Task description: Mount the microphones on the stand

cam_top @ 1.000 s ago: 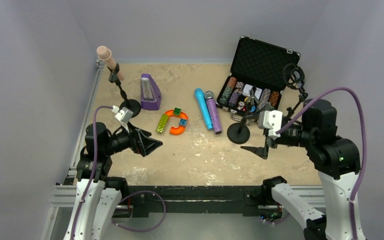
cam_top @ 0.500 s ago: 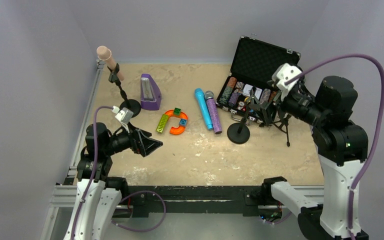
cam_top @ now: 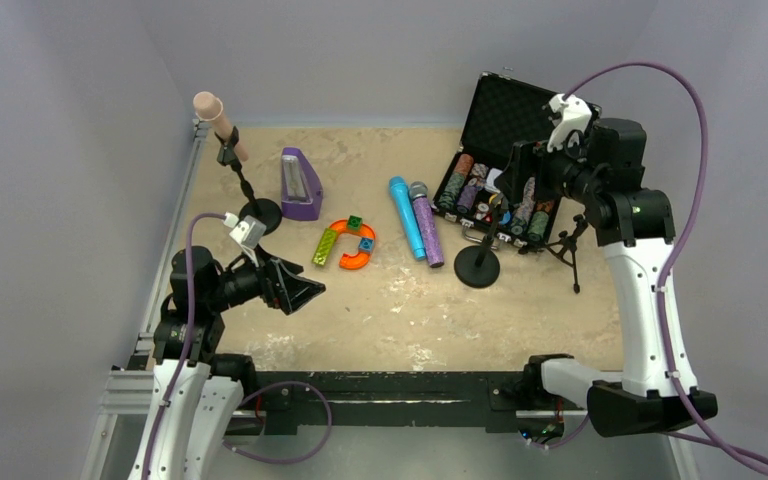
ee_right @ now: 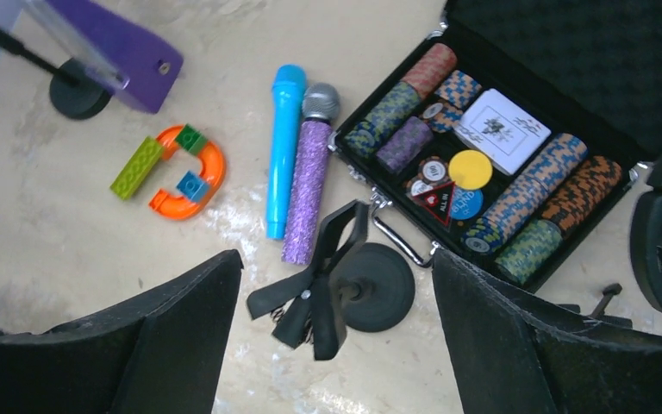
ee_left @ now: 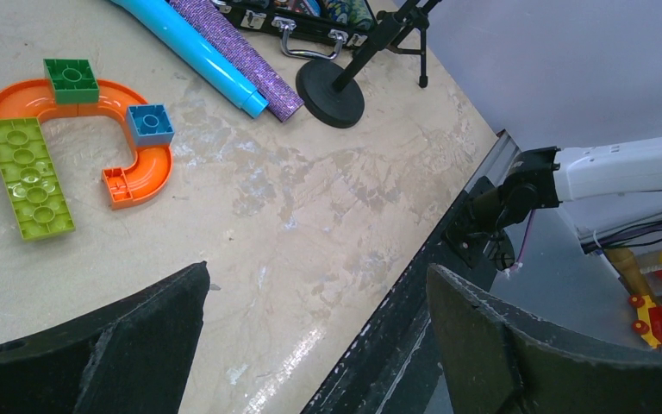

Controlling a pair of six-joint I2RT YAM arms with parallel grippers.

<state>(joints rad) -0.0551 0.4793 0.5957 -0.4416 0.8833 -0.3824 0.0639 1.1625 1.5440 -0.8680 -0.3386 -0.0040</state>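
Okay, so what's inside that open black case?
The case holds rows of striped poker chips, a card deck, and a yellow disc among other loose ones. Foam lines its lid. Anything beneath the chips and cards is covered.

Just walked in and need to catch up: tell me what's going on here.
One pink-beige microphone sits clipped in the far-left stand. The blue microphone and purple microphone lie side by side on the table. The right gripper hovers open over the empty round-base stand; the left gripper hangs open, holding nothing.
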